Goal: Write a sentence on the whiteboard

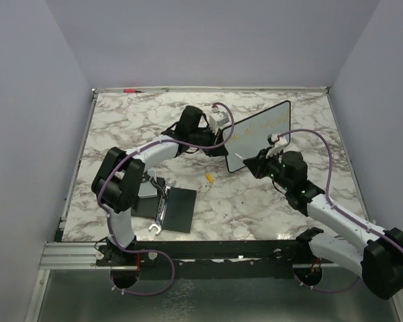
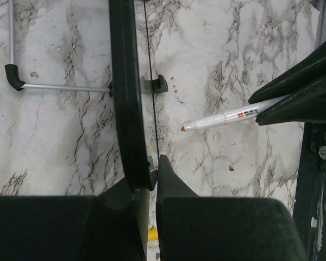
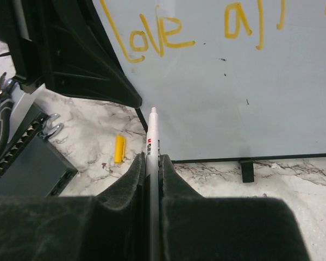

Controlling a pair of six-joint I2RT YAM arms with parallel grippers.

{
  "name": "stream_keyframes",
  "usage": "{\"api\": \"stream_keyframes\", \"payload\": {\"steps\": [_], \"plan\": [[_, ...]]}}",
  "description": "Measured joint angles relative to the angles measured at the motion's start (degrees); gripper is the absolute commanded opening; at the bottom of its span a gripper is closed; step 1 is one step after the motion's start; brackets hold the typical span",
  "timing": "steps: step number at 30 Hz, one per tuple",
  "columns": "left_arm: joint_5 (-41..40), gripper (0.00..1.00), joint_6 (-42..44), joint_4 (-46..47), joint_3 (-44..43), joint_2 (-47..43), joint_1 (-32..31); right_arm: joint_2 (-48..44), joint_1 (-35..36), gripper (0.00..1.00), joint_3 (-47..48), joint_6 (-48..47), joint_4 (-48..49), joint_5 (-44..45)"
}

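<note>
The whiteboard (image 1: 258, 134) stands tilted just right of the centre of the marble table (image 1: 121, 127). The left gripper (image 2: 146, 176) is clamped on its black frame. The right gripper (image 3: 152, 163) is closed around a white marker (image 3: 152, 130), tip near the board; contact cannot be confirmed. The sentence (image 3: 163, 38) is cut off in the right wrist view; "love" and the "a" after it are legible.

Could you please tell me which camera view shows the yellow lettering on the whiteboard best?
The right wrist view: the sentence is large and close on the whiteboard, with "love" legible. The top external view shows only faint, tiny strokes. The left wrist view sees the board edge-on, so no lettering.
</note>
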State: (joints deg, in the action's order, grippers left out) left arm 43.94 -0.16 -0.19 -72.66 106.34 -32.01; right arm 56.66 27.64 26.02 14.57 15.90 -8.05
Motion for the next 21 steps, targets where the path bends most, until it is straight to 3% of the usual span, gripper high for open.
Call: {"api": "stream_keyframes", "payload": {"steps": [21], "plan": [[0.0,0.0,0.0,0.02,0.0,0.0,0.0,6.25,3.19,0.01,0.0,0.37,5.79,5.7]]}}
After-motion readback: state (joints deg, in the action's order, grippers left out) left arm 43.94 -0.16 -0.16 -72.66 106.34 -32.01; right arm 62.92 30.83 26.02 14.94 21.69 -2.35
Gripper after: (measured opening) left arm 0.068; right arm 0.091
